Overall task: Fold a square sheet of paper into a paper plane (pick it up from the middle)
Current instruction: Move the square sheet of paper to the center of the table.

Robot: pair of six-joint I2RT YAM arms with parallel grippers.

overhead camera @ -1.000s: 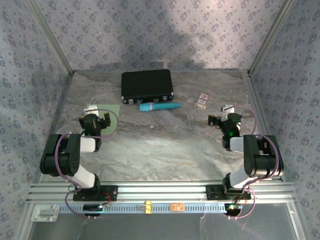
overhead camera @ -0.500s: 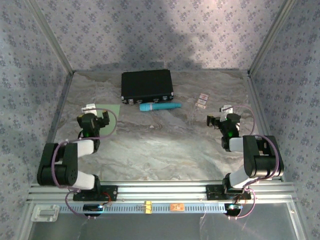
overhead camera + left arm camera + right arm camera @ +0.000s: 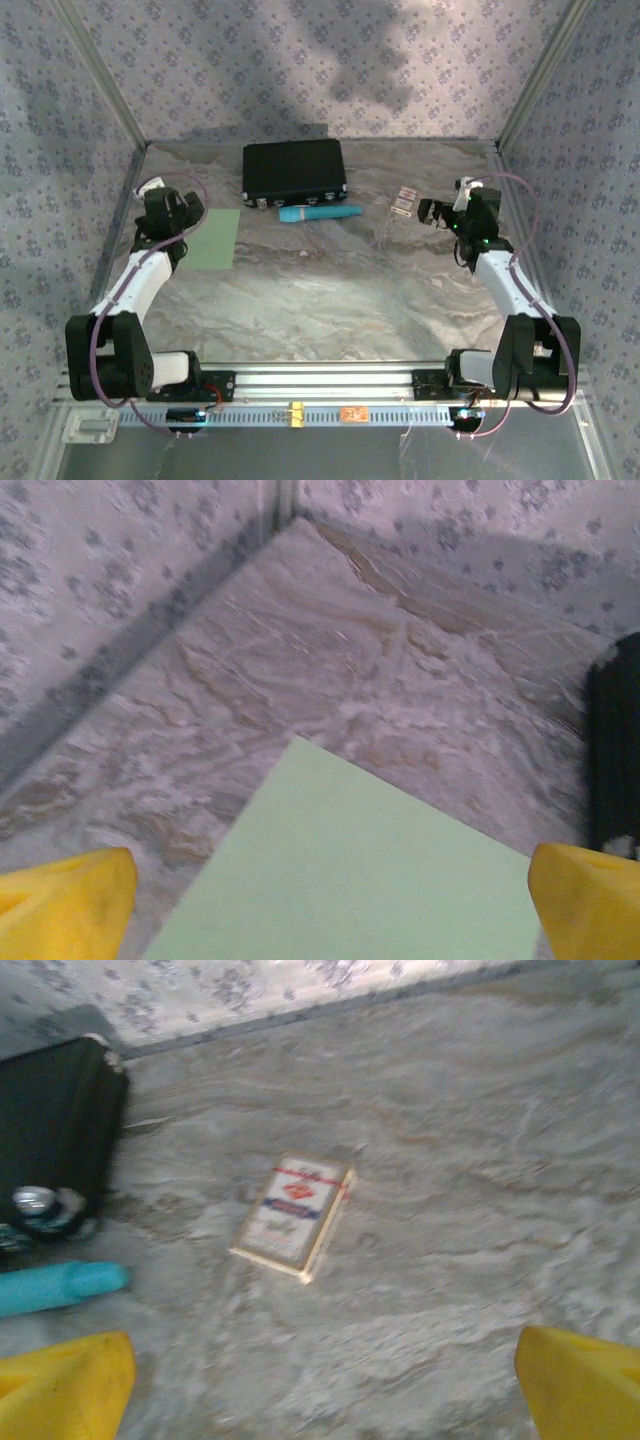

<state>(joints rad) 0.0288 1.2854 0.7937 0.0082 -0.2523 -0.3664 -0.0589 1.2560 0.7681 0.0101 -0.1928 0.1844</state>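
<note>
Sheet (image 3: 210,240) lies flat on the table (image 3: 330,300), left side, near and left of the black case (image 3: 293,168) and left of the teal tube (image 3: 320,213). It's unfolded with no crease visible, so no plane yet. Left fingers (image 3: 62,905) are spread wide and hold nothing. They hover over the sheet's far-left part, with the wrist view looking past one corner of it toward the table's back-left corner. Right fingers (image 3: 60,1388) are also wide open and empty, on the far right side, well away from the sheet, aimed at a small card pack (image 3: 293,1215). Handling guess: thin paper, very light and limp, no stiffness to speak of. It lies flush on the table, so no edge to get under, and a side push will likely just slide it. It creases easily, so any stray pinch mark stays in the fold work. The task says take it from the middle. I'd come straight down on the centre with open fingers, press lightly and close to raise a small ridge, then lift. The left arm (image 3: 140,275) is the obvious one since it's nearly there, but it sits over the corner region and needs to shift toward the centre. Orientation: it's square, so no real long axis. From above, its edges run roughly in line with the table edges, slightly skewed. Its left edge is partly hidden under the left arm, so I can't confirm that whole side is flat.
</note>
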